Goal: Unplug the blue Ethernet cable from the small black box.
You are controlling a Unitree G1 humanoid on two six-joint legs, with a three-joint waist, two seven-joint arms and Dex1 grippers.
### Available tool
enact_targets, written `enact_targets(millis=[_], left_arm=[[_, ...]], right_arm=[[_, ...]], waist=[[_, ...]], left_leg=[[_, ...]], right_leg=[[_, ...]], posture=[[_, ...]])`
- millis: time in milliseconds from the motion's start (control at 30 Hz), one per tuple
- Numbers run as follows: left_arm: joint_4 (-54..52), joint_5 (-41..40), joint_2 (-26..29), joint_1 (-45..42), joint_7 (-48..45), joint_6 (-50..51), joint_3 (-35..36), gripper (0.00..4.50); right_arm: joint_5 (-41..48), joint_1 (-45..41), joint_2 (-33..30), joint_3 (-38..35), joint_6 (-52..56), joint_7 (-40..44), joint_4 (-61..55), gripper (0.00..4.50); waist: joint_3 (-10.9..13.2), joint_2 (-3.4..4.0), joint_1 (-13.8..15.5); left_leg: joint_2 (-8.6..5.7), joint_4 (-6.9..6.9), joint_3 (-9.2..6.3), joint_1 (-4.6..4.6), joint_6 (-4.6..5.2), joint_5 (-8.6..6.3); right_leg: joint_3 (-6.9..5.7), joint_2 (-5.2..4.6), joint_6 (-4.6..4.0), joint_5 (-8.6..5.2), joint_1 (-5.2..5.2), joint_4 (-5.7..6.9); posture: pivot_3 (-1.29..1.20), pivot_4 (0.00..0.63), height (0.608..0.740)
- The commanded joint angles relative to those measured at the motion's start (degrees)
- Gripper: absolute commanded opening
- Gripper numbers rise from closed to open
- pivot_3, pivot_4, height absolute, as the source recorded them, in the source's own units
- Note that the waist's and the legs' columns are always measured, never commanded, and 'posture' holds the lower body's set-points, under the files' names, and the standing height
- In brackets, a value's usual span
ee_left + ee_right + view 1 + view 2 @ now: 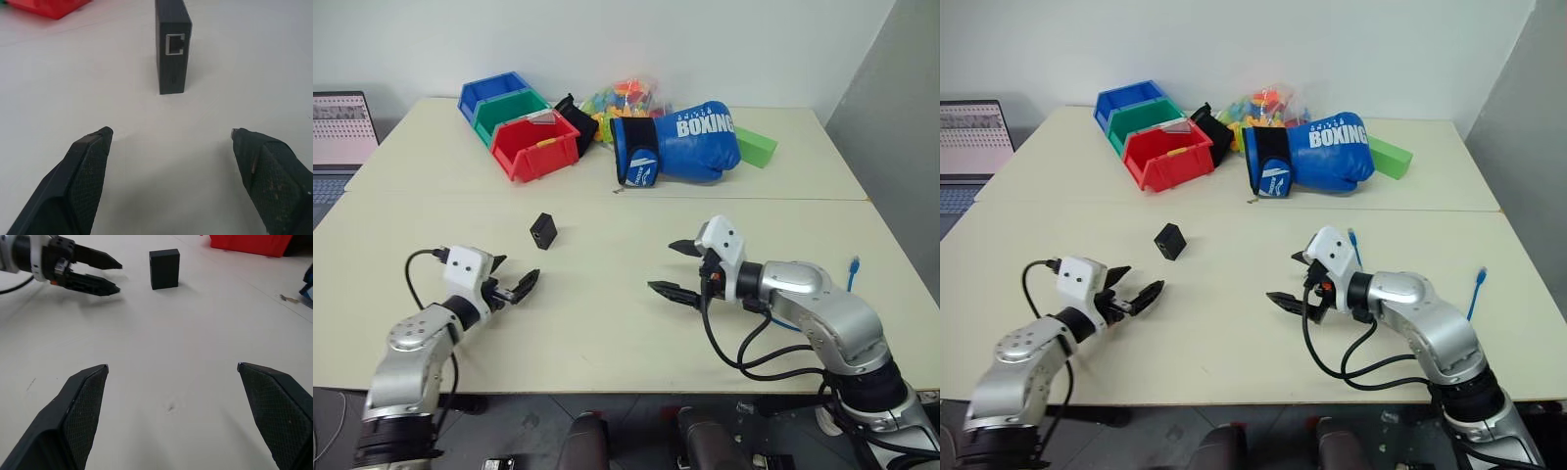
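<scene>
Now the small black box [543, 231] stands alone on the desk [607, 323], port empty. Both the left gripper [512, 285] and right gripper [674, 268] have jaws apart, holding nothing; the blue Ethernet cable [852, 269] lies behind the right arm.

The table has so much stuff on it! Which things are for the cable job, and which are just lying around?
For the job:
- small black box, standing alone, port empty
- blue Ethernet cable, lying by the right arm
- left gripper and right gripper, both open

Just lying about:
- boxing glove
- red bin, green bin, blue bin
- bag of toys
- green block
- laptop
</scene>
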Motion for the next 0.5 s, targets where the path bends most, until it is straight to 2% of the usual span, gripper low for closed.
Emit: enact_targets(millis=[33,167,500], left_arm=[[-8.88,-6.13,5.53,1.27,-6.63,5.48,4.22,4.13],[-10.63,-8.41,11.69,1.62,-11.58,8.49,6.92,4.13],[-9.96,-10.02,13.70,-0.66,-14.62,10.88,7.54,4.13]], right_arm=[[3.92,0.98,-3.74,-6.04,0.20,3.43,-2.52,4.50],[7.45,2.26,-8.96,-10.26,0.55,7.98,-1.31,4.50],[7.15,2.97,-11.61,-11.43,-1.15,8.37,0.67,4.50]], waist=[[0.00,-0.01,0.05],[0.03,0.03,-0.09],[0.04,0.05,-0.30]], left_leg=[[-0.01,0.00,0.01,0.01,0.00,0.00],[0.01,-0.03,0.01,0.04,0.01,0.00],[0.03,-0.04,0.08,0.08,0.01,-0.01]], right_leg=[[-0.01,-0.01,0.00,0.00,0.00,0.01],[-0.01,0.01,-0.03,-0.02,-0.01,-0.02],[0.03,0.04,-0.04,-0.05,-0.02,-0.02]], posture=[[0.00,0.150,0.740],[0.00,0.150,0.740],[0.00,0.150,0.740]])
